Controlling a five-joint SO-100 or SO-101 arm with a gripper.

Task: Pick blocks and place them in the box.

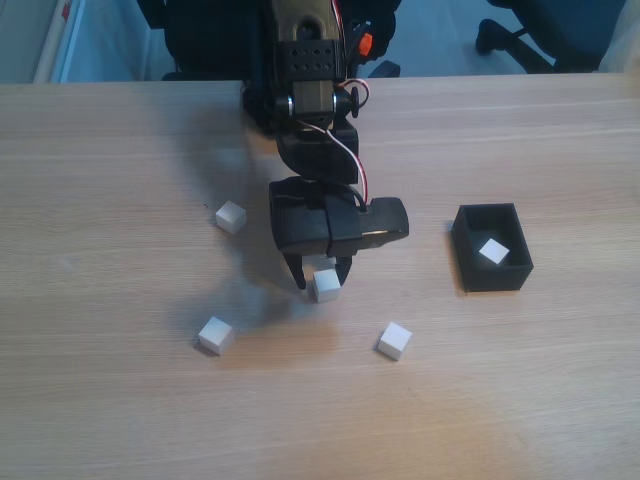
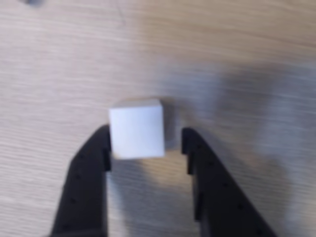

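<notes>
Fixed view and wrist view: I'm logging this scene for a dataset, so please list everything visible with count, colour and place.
blocks: five, white; one in the box, one between the claw's fingers, three loose on the table at left, lower left and lower centre.
box: one, black, open-topped, right side of the table.
table: one, light wood grain.
chairs: dark, behind the table's far edge.
claw: one, black, open around a block in the wrist view.
</notes>
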